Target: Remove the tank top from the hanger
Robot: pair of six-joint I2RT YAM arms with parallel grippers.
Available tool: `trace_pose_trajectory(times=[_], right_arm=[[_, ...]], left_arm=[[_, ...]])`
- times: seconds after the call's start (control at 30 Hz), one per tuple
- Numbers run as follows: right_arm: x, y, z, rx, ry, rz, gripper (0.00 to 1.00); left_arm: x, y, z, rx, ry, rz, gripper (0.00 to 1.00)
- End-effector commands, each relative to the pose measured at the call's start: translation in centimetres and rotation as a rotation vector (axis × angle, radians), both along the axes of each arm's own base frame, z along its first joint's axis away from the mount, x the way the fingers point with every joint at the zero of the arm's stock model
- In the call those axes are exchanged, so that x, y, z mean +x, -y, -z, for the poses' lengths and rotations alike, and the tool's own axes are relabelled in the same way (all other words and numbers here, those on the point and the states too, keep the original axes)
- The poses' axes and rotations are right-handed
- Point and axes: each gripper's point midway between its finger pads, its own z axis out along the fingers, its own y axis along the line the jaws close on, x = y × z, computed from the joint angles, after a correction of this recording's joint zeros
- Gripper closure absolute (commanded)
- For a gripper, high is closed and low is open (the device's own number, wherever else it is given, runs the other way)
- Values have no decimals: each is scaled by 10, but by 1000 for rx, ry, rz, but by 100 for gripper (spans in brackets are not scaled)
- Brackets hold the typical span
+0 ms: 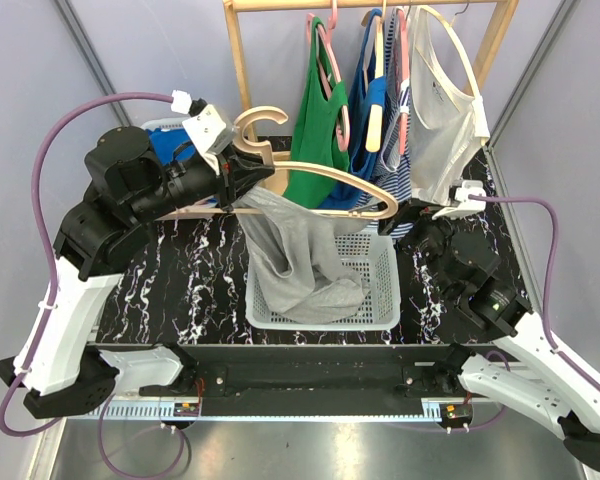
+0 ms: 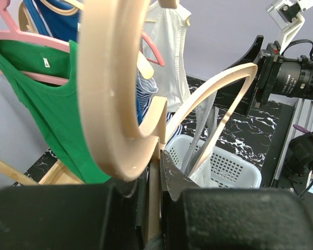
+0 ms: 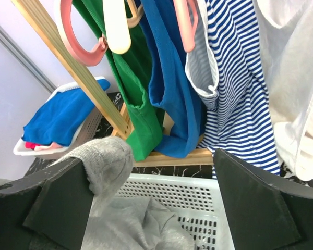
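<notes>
My left gripper (image 1: 232,183) clamps the hanger (image 2: 101,78), right gripper (image 3: 154,203) gapes empty; tank top (image 1: 290,260) half-off, so next I regrasp and pull toward 6 o'clock.

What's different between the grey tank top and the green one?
The grey tank top hangs on a wooden hanger gripped by the left gripper; the green tank top hangs on a pink hanger on the rack. The grey one's lower part lies bunched in the white basket; the green one hangs straight. Both are sleeveless tops on hangers.
</notes>
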Motion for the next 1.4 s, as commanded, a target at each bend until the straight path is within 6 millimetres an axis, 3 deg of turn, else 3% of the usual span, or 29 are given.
trace_pose_trajectory(times=[0.0,0.07,0.13,0.2,0.27,0.3,0.37,0.4,0.47,0.57,0.7,0.77,0.9,0.97,1.13,1.2,1.33,1.37], right_arm=[[-26,-66,9,-17,24,-328,1],[-29,-67,0,34,64,-344,1],[-41,-73,-27,118,148,-416,2],[-65,-71,-61,217,270,-507,0],[-84,-64,-85,280,343,-560,0],[-99,-70,-92,285,368,-648,0],[-118,-77,-106,275,387,-752,0],[-130,-88,-99,233,355,-847,0],[-133,-99,-95,194,309,-905,0],[-108,-97,-68,144,202,-786,0],[-89,-86,-40,95,130,-665,0],[-84,-83,-34,89,117,-634,0],[-57,-63,-32,12,115,-458,0],[-46,-66,-35,-48,117,-427,0],[-17,-94,-23,-195,28,-424,0],[-15,-108,-23,-200,44,-463,0],[-27,-133,-43,-155,116,-572,0],[-35,-142,-50,-145,151,-611,0]], left_arm=[[12,27,-45,-183,64,38,100],[11,29,-41,-176,55,47,100],[11,31,-33,-166,43,55,100],[12,31,-25,-153,29,54,100],[9,28,-24,-156,30,46,100],[10,27,-22,-153,26,43,100],[7,26,-21,-153,26,46,100],[7,26,-22,-154,30,48,100],[8,29,-23,-154,28,56,100],[8,29,-26,-158,33,57,100],[7,27,-27,-160,36,53,100],[6,26,-28,-161,37,52,100],[6,27,-26,-159,34,57,100],[5,27,-26,-170,11,56,100],[13,32,-31,-200,-4,37,100],[23,33,-38,-212,7,11,100],[38,30,-65,-251,54,-57,100],[42,32,-64,-250,52,-62,100]])
